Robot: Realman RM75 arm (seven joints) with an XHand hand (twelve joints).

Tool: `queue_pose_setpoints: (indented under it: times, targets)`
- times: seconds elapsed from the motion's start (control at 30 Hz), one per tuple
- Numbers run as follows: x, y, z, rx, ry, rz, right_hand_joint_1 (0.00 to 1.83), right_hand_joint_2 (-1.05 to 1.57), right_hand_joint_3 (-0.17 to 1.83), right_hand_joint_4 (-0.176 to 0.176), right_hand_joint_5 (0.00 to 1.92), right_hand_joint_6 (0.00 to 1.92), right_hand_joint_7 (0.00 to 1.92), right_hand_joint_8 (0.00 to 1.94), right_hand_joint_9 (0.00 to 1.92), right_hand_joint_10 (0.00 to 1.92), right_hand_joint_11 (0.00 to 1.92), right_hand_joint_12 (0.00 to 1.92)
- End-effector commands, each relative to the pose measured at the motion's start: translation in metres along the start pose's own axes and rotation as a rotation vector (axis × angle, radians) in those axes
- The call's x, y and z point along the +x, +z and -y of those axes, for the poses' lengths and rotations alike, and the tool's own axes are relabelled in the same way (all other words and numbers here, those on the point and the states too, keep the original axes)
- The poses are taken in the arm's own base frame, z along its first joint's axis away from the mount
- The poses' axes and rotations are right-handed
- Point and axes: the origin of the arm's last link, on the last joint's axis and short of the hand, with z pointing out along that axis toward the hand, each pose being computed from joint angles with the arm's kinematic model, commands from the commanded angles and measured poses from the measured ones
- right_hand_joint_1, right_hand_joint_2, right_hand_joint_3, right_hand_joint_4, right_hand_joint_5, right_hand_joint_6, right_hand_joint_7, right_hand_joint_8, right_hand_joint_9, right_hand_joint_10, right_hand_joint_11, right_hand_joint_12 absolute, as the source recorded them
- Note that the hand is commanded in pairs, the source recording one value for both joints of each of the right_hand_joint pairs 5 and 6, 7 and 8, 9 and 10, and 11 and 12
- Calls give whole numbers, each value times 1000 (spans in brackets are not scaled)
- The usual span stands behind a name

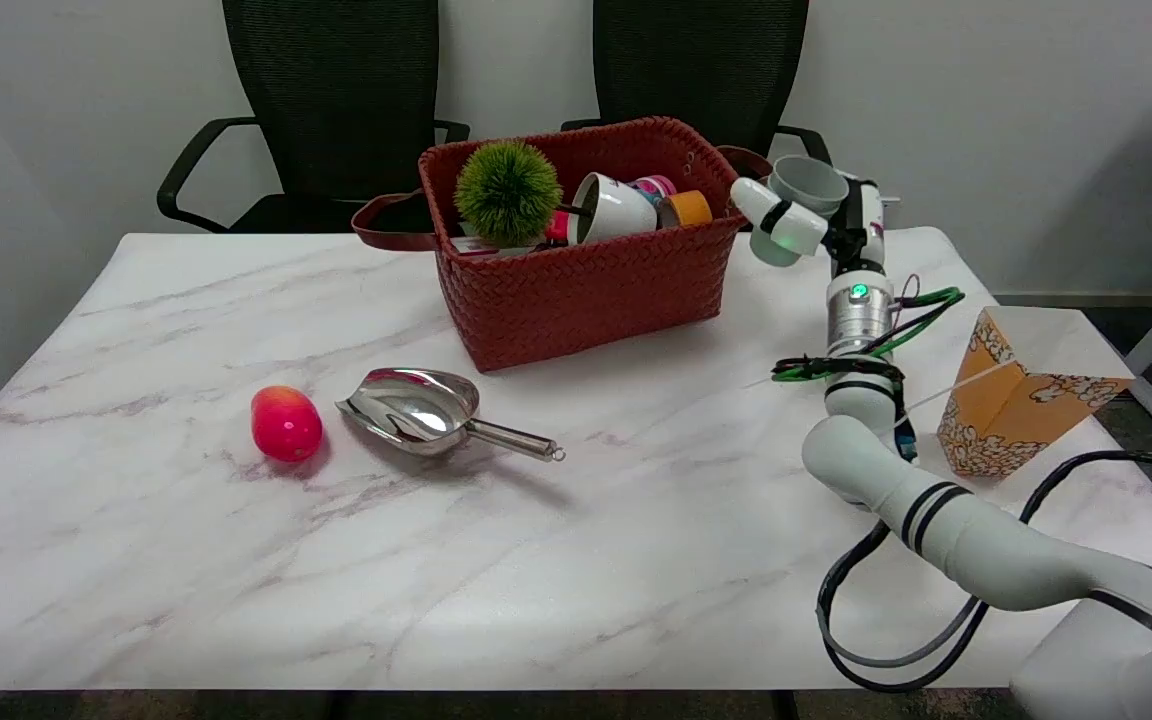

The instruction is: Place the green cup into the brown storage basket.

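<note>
Far left on the white marble-patterned table (186,560) lies a glossy red-and-pink egg-shaped toy (286,423), and just beside it a shiny steel scoop (416,408) with its handle pointing right, both well clear of the action. Centre back, the brown woven storage basket (586,285) sits already crowded: a spiky green ball (508,192), a tipped white mug (613,207). Now right: the right hand (811,215) grasps the pale green plastic cup (804,185), fingers wrapped round it, mouth up, lifted just beside the basket's right rim, apparently high enough to clear the wall. Behind the arm stands an orange popcorn box (1011,405).
</note>
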Motion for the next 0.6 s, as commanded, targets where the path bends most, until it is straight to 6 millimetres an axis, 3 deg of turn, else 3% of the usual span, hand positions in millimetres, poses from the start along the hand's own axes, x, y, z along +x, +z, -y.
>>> queue_pose_setpoints:
  times: [0.03,0.23,0.6]
  targets:
    - [-2,14,66,210,-83,-18,1184,527,471,0,1071,1071,1351,1351,1215,1215,834,834]
    - [-18,23,86,247,-76,9,1174,478,538,0,1075,1075,1356,1356,1217,1217,826,826]
    - [-61,45,100,250,-110,88,1179,378,602,0,1020,1020,1321,1321,1163,1163,780,780]
